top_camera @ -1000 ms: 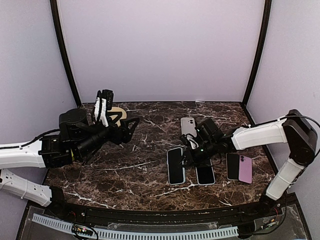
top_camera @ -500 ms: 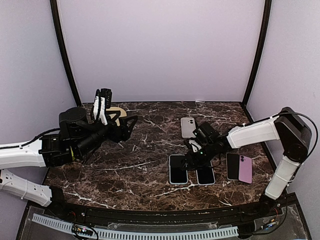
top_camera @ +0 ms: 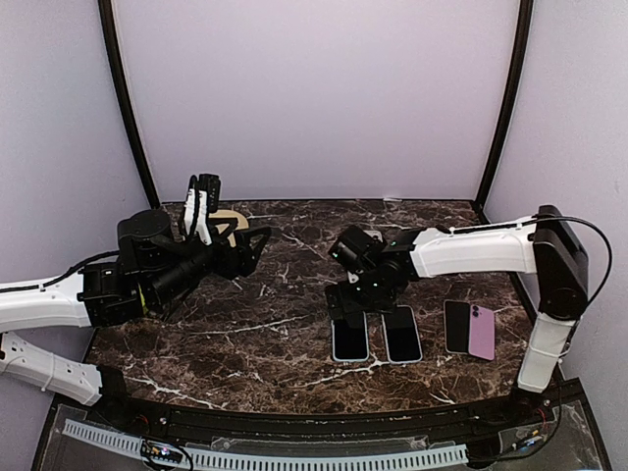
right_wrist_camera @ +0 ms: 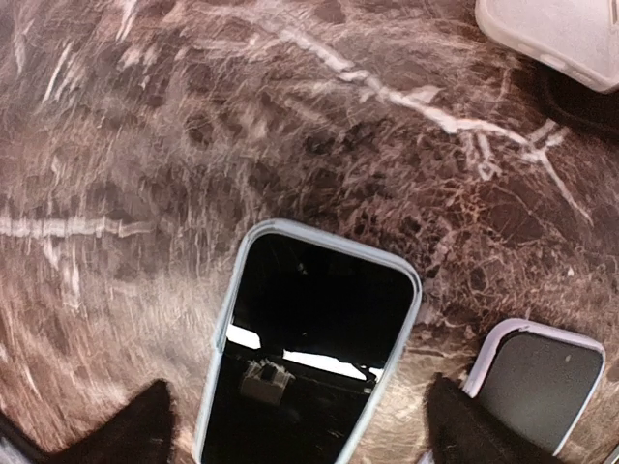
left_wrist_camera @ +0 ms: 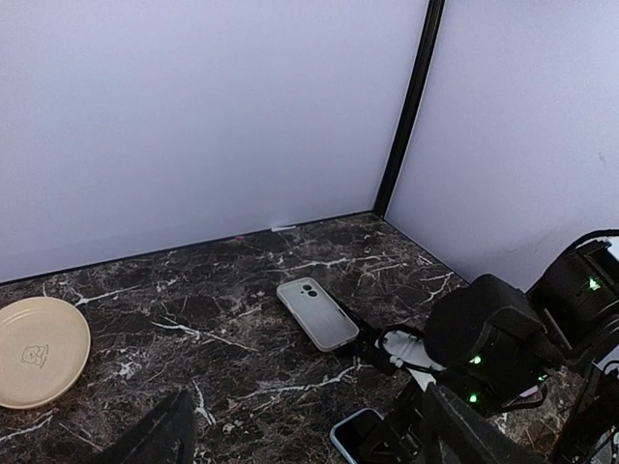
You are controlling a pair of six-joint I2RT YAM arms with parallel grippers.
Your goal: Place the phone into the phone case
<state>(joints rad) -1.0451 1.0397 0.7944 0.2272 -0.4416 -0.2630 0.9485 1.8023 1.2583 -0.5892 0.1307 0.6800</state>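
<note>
The right gripper (right_wrist_camera: 305, 425) is hovering over the phone (right_wrist_camera: 314, 319), fingers spread.
The phone is lying screen-up on the table (right_wrist_camera: 145, 145), seemingly inside its pale case (right_wrist_camera: 417, 295); the left gripper (left_wrist_camera: 309, 440) is hanging well apart, fingers also spread.

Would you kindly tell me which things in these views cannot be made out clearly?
Phone case: top view, the right arm covers most of it.
Blue-rimmed phone: right wrist view, its lower end is cut off by the bottom edge.
Neighbouring phone: right wrist view, cut off by the corner.
Plate: top view, mostly behind the left arm; left wrist view, its emblem is too small to read.
</note>
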